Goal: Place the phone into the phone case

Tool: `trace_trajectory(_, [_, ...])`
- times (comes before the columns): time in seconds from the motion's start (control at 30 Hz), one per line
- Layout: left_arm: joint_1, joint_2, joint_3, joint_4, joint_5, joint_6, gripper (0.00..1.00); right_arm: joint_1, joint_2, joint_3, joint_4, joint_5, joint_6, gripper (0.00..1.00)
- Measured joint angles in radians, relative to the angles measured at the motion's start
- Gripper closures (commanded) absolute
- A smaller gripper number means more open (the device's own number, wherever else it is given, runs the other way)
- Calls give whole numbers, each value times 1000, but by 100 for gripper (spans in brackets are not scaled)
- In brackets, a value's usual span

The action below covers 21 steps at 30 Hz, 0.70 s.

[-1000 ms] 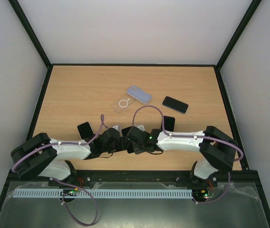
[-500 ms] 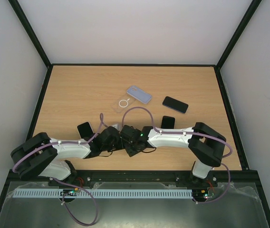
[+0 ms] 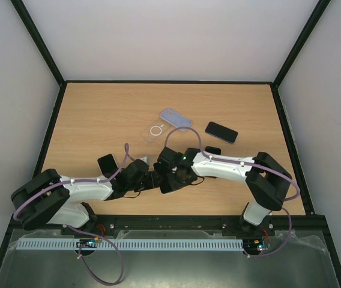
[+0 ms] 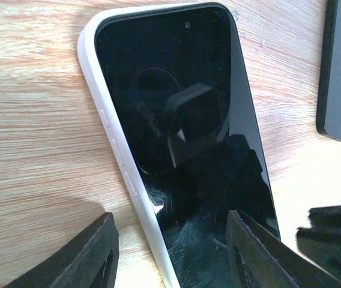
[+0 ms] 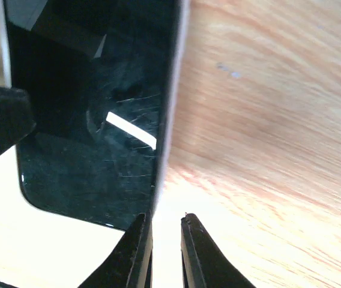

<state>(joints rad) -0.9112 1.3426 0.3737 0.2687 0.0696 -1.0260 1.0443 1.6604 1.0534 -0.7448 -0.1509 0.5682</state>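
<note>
While both arms met low over the near middle of the counter (image 3: 98, 114), I recorded the phone (image 4: 182, 132) lying face up on the wood, its dark screen seated inside a white case (image 4: 105, 114). The left end effector (image 4: 170, 258) was released, its fingers (image 4: 92, 252) spread to either side of the phone's long left edge. The right end effector (image 5: 165, 249) was all but clenched, with only a slim gap between its fingertips, poised at the case's edge; contact could not be confirmed. A second dark handset (image 4: 338, 66) lay just beside the phone.
</note>
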Motion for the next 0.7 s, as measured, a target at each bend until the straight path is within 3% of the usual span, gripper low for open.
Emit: trace_trajectory(0.7, [1, 24, 0, 33, 17, 17, 52, -85, -11, -29, 46, -119, -26, 91])
